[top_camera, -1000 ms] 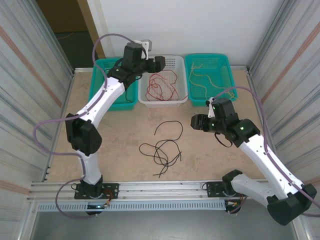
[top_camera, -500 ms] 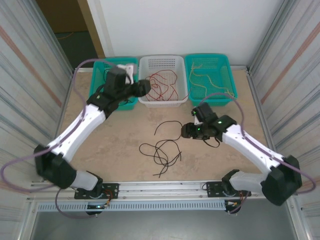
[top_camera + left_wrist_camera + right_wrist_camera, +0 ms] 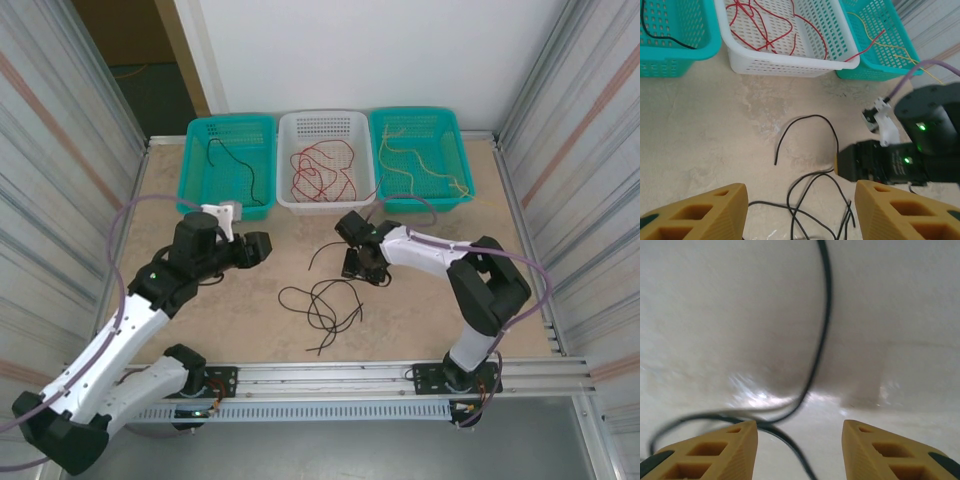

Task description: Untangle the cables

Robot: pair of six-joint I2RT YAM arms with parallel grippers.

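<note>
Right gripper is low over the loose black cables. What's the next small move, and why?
Probably close the right gripper on the black cable. Its jaws stand open just above the table, the cable curves in between its fingers, and nothing is held yet.

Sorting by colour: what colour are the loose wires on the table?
Black thin wires, best seen in the top external view.

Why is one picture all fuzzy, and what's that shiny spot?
Right wrist view: very close to the table, so the black cable looks soft, and light glares beside it. Left wrist view: the white basket is sharp. Top external view: even light, crisp.
</note>
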